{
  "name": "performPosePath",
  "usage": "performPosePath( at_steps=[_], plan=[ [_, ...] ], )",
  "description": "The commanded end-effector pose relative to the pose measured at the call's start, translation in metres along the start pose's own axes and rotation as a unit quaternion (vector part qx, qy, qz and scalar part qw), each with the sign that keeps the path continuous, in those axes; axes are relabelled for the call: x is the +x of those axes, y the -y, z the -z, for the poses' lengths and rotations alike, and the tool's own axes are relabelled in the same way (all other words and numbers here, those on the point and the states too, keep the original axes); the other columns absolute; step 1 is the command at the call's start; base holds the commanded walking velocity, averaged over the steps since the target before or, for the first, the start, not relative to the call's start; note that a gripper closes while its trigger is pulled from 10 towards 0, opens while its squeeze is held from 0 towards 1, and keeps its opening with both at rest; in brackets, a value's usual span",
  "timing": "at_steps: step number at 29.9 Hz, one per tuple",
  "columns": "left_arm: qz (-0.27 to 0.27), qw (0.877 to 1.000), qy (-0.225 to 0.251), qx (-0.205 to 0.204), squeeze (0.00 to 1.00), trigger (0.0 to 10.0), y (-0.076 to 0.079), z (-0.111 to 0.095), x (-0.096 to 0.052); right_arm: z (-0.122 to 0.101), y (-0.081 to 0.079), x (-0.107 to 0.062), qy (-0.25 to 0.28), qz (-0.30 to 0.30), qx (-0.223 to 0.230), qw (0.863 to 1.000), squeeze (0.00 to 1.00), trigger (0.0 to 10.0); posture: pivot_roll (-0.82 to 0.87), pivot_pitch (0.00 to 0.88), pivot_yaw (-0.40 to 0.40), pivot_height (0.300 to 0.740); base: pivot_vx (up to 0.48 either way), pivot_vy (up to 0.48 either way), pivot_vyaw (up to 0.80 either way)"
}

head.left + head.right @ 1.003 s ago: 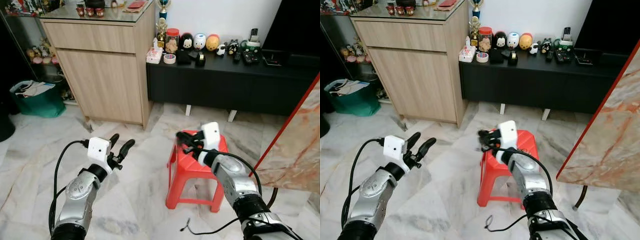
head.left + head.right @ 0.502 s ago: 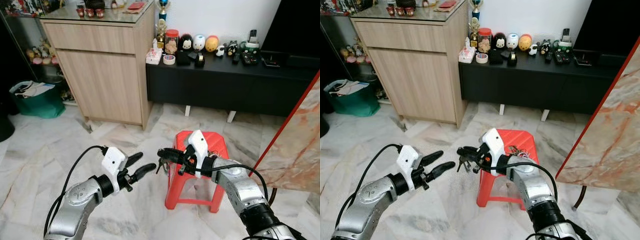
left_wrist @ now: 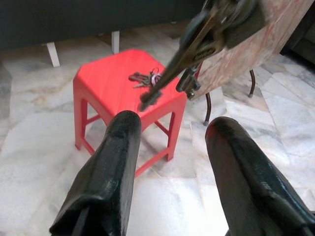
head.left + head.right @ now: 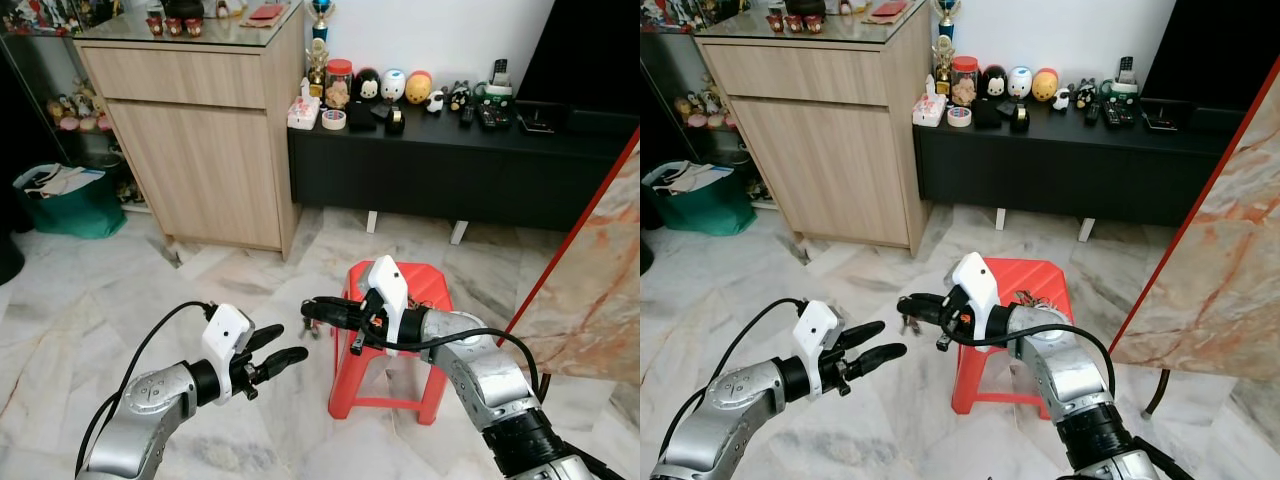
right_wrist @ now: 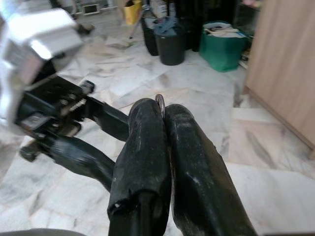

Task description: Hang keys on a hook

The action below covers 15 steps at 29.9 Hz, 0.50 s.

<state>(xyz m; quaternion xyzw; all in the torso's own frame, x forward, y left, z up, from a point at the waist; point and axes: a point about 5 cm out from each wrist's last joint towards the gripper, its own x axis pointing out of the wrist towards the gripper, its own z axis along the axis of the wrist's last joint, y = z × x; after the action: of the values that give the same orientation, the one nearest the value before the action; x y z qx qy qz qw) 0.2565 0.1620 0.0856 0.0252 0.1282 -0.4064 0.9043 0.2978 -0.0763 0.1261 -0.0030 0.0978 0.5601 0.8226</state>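
Keys (image 4: pixel 908 322) pinched in right hand (image 4: pixel 908 303), off the red stool (image 4: pixel 427 290).
Left hand (image 4: pixel 281 354) wide, facing it, near.

Floor (image 4: pixel 90 300): pale marble tiles with grey and brown veining. Rear wall (image 4: pixel 440 35): plain white. A light wood cabinet (image 4: pixel 205 140) with a glass top stands at the left rear. Beside it, touching its right side, runs a low black sideboard (image 4: pixel 450 165) on white legs, carrying round figurines, a jar, a roll of tape and remote controls. A green bag (image 4: pixel 62 200) sits on the floor left of the cabinet. A red plastic stool (image 4: pixel 425 290) stands mid-floor. A marble-patterned panel with a red edge (image 4: pixel 590 280) leans at the right. Lighting is even.
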Motion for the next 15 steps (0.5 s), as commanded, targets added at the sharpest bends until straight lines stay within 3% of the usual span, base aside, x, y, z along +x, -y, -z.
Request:
performPosePath(
  at_steps=[1, 15],
  plan=[
    [0.010, 1.000, -0.016, -0.005, 0.00, 10.0, 0.0037, 0.0064, 0.0014, -0.0097, -0.0044, 0.0018, 0.010, -0.018, -0.013, 1.000, 0.00, 10.0, 0.05, 0.003, -0.045, 0.740, 0.000, 0.000, 0.00],
    [0.006, 1.000, -0.010, -0.007, 0.00, 10.0, 0.0011, 0.0053, 0.0080, -0.0161, -0.0141, 0.0051, 0.004, -0.048, -0.023, 0.999, 0.00, 10.0, 0.04, 0.012, -0.054, 0.740, 0.000, 0.000, 0.00]
  ],
)
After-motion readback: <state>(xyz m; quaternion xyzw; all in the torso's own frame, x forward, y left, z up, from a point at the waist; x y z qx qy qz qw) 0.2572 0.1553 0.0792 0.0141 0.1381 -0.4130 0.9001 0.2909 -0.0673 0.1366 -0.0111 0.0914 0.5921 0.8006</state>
